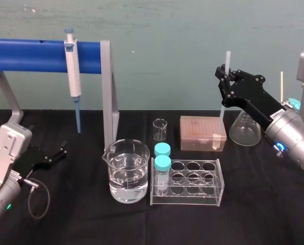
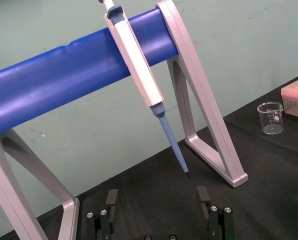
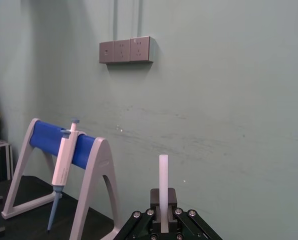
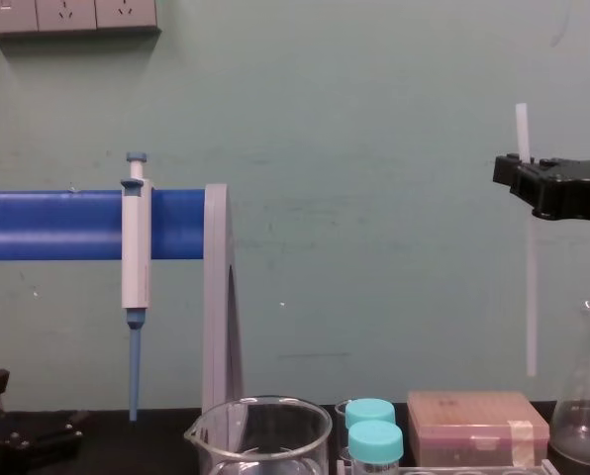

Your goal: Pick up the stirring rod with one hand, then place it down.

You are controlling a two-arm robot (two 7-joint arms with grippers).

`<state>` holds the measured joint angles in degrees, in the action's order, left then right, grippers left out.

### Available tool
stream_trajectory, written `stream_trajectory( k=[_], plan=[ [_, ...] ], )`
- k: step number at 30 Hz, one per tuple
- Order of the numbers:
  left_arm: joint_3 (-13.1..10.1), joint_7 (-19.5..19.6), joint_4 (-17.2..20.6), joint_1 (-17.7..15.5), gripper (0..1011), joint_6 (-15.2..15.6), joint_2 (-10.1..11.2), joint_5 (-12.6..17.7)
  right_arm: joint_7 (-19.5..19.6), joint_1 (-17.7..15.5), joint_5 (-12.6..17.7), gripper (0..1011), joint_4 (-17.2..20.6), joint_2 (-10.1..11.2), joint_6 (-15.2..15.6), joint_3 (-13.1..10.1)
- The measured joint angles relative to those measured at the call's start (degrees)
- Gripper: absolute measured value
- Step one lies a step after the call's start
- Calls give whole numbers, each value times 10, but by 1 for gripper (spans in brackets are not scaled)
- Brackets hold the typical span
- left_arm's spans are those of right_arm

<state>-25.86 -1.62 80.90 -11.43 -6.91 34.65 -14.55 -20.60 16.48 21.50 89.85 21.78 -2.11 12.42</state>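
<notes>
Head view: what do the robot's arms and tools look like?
Left arm and right arm are silver-grey, rounded; left tool and right tool black, flat-sided. A grey cable loops off the left arm; a blue light marks the right.

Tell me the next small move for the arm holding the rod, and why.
Probably lower it toward bare black cloth: the right gripper holds the thin translucent-white stirring rod upright, its lower end in the air near the pink tip box and conical glass flask. The left gripper rests parked.
</notes>
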Motion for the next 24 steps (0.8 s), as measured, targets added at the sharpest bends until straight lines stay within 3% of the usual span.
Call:
stream_trajectory(
  k=[24],
  plan=[
    [0, 0, 0, 0, 1000, 0, 0, 0, -2, 8, -1, 66, -11, -3, 0, 2]
  ],
)
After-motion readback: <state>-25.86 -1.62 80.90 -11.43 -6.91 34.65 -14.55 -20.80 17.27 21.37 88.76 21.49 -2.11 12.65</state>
